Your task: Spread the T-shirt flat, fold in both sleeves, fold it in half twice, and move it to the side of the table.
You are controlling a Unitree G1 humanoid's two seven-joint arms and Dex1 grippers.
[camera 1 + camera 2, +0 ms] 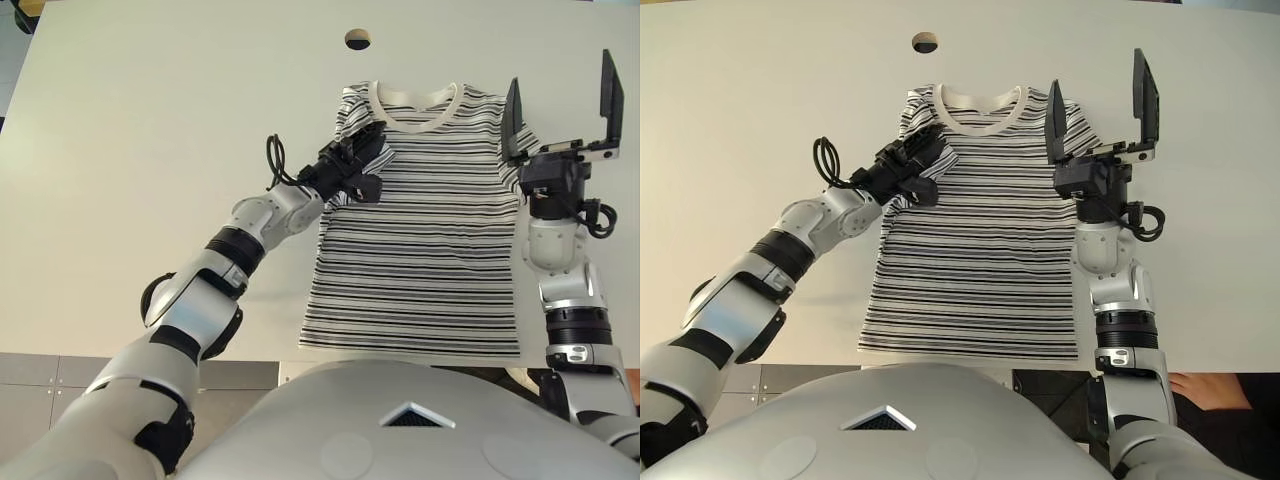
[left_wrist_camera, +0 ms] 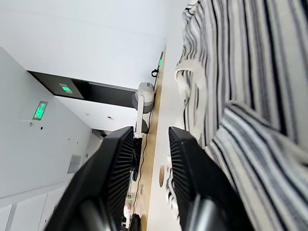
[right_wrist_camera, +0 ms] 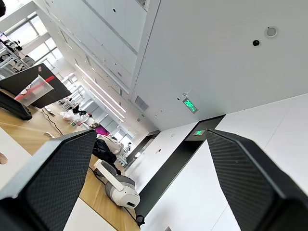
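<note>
The T-shirt [image 1: 420,240] lay flat on the table [image 1: 150,120], right of centre in the head view, with its collar toward the top of the frame and its hem at the near edge. The body showed no big wrinkles, so I judged the spreading step done.

The left gripper [image 1: 375,140] rested low over the shirt's shoulder at the left of the garment. Its fingers were parted by a narrow gap with no cloth between them. In its wrist view a striped layer lay doubled over the body just beside the fingers, so that sleeve seemed folded in, or nearly so.

The right gripper [image 1: 562,75] stood raised at the upper right of the frame. Its fingers were spread wide, pointed up and held nothing. It was just beside the shirt's other shoulder. That sleeve was partly hidden behind the gripper. What showed of it appeared to be sticking out past the side seam, so I judged it not yet folded.

Left to do, as I judged it: that second sleeve, both half folds, and the move to the table's side.
</note>
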